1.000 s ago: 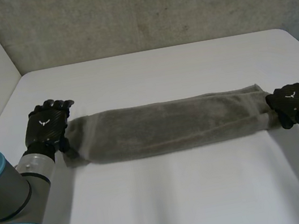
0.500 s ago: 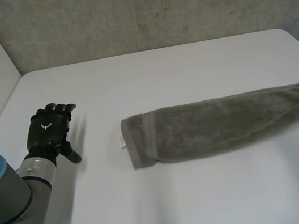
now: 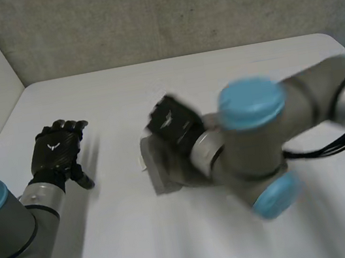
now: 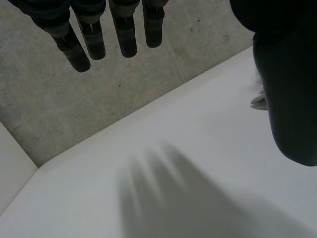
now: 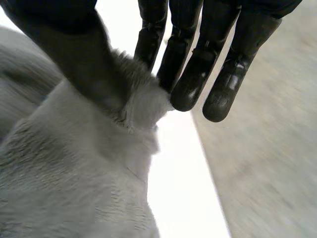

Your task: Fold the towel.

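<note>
White tabletop (image 3: 216, 75) carries the whole job, and I read it from my left side first. The left hand (image 3: 59, 150) rests near the table's left edge, well apart from the cloth. Its fingers (image 4: 126, 34) are straight and spread with nothing in them, and I judge it is parked there to leave the fold path free. Next comes the grey towel (image 3: 158, 171), lying about mid-table, mostly hidden under the right arm (image 3: 262, 147). The right hand (image 3: 173, 123) reaches across over the towel's left end. Its wrist view shows thumb and fingertips (image 5: 190, 89) pinching a bunched bit of terry edge. I take that grip as the means to lay one end over the other and halve the length. Which corner it holds I cannot tell.
</note>
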Controlling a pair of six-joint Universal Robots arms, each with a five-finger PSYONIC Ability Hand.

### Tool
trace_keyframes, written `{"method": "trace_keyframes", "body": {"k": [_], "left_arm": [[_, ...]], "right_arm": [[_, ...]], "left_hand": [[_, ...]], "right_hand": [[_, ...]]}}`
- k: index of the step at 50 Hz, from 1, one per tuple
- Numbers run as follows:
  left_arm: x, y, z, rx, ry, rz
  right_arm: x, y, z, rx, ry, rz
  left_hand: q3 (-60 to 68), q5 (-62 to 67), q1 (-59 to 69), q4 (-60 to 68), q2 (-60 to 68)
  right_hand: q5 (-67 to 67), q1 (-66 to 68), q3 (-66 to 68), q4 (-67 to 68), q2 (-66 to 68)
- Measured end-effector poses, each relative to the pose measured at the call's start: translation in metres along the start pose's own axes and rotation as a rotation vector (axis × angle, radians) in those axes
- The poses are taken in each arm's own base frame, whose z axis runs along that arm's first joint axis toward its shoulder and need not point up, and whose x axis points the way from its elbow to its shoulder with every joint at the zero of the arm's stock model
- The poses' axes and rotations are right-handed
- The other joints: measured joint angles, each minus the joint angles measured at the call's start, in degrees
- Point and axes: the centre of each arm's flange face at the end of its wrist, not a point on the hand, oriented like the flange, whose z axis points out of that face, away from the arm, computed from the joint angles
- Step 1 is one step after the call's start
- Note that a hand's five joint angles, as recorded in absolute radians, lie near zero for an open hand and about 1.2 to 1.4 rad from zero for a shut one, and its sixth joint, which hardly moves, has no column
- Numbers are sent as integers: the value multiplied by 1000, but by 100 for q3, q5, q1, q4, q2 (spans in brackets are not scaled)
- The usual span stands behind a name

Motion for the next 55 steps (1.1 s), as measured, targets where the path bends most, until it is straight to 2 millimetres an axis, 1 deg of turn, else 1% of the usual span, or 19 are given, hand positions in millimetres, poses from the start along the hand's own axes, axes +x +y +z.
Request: {"method": "trace_keyframes", "body": {"k": [1,2,3,4,8,11,13,16,17,19,20,23,25,28,33,37,39,48,55], "left_arm": [[0,0,0,-1,0,0],[0,0,-1,-1,1,0],[0,0,-1,-2,1,0],[1,1,-1,-3,2,0],[2,0,-3,-3,8,0],[4,0,-4,-3,14,1],[7,0,-5,-3,21,1],[11,0,-7,-2,33,2],[12,0,-8,-2,36,2],[17,-1,-10,0,51,4],[18,-1,-11,1,55,4],[26,-2,-14,4,77,7],[29,-2,-15,6,87,8],[34,-3,-17,9,101,11],[37,-3,-19,13,111,13],[38,-3,-19,14,112,13],[38,-3,-19,14,112,13],[38,-2,-21,7,112,13],[39,-5,-23,16,114,12]], "right_arm": [[-13,-3,0,6,-25,-2],[-18,-3,0,7,-34,-2],[-27,-4,-1,7,-49,-1],[-32,-4,-2,3,-56,0],[-34,0,-5,-30,-43,13],[-16,7,-12,-76,6,50],[6,18,-23,-124,58,103],[27,37,-38,-188,107,180],[30,41,-41,-199,113,193],[40,58,-56,-247,138,259],[41,62,-59,-256,141,271],[45,88,-76,-307,161,331],[46,100,-83,-328,171,349],[48,120,-91,-355,193,371],[49,139,-94,-377,209,383],[47,152,-91,-400,205,394],[47,156,-90,-410,205,399],[52,166,-94,-435,212,428],[55,171,-107,-449,200,455]], "left_hand": [[0,2,0,0,0],[0,-1,0,0,0],[0,2,0,0,0],[0,2,0,0,0],[0,2,0,0,0],[0,2,0,0,0],[0,0,-1,0,0],[0,2,-1,0,0],[0,2,-1,0,0],[0,2,-1,0,0],[0,2,-1,0,0],[0,2,-1,0,0],[0,2,-2,0,0],[0,0,-2,0,0],[0,2,-3,0,0],[0,1,-3,0,0],[0,-1,-3,0,0],[0,2,-3,0,0],[0,2,-4,0,0]], "right_hand": [[-1084,-1055,-1044,-1030,-1070],[-1704,-1639,-1618,-1594,-1670],[-3125,-2951,-2936,-2797,-3005],[-3851,-3565,-3579,-3550,-3587],[-4174,-4079,-4065,-3970,-3919],[-4174,-4111,-4065,-3970,-3919],[-4174,-4114,-4066,-3970,-3919],[-4174,-4117,-4065,-3970,-3919],[-4174,-4121,-4065,-3970,-3919],[-4174,-4135,-4065,-3970,-3919],[-4174,-4135,-4065,-3970,-3919],[-4161,-4122,-4054,-3963,-3909],[-3881,-3851,-3863,-3823,-3740],[-2645,-2689,-2700,-2683,-2617],[-1005,-905,-912,-911,-790],[1218,1333,1273,1285,1419],[1940,1858,1954,1976,2082],[2182,1920,2190,2218,2244],[2184,1921,2190,2220,2244]]}}
